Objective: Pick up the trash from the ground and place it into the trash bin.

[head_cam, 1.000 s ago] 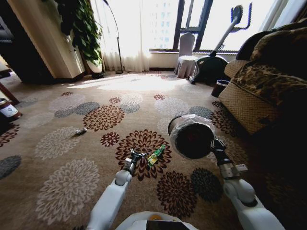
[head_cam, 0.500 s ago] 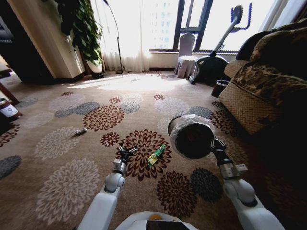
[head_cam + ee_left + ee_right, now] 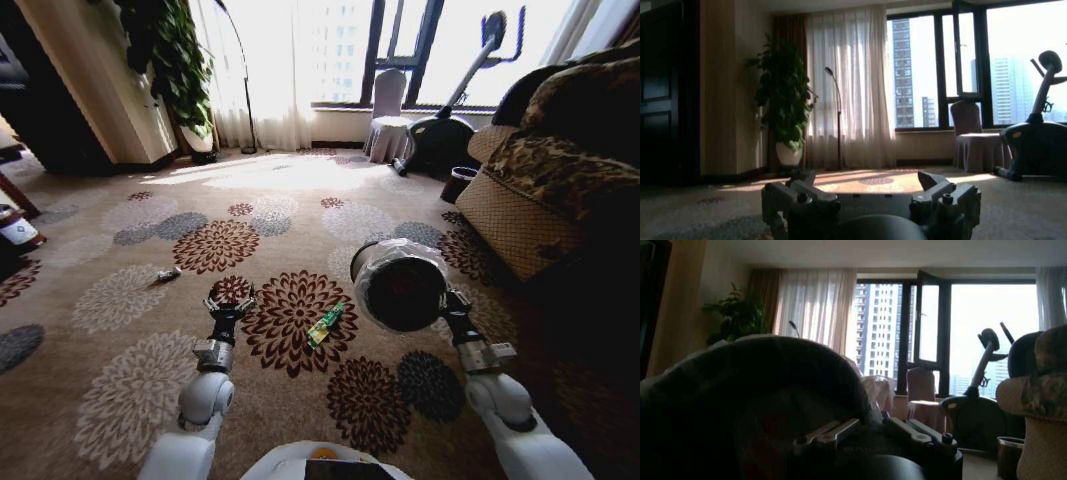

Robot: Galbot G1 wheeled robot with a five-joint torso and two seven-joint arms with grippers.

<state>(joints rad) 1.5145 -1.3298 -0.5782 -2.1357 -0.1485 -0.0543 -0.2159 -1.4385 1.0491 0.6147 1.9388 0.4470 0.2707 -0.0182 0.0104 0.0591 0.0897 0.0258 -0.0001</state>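
The black trash bin [image 3: 400, 286], clear liner round its rim, is held tilted at centre-right. A green wrapper [image 3: 325, 323] lies on the carpet, a small white scrap [image 3: 169, 273] at mid-left.

The trash bin [image 3: 400, 288] is dark, matt plastic, wrapped at its rim in a shiny, crinkled clear liner. The green wrapper [image 3: 325, 323] looks like glossy foil. Beneath them the carpet [image 3: 120, 390] is a soft, matt woven pile. The left gripper [image 3: 229, 301] has dull dark metal fingers; both arms are smooth white plastic
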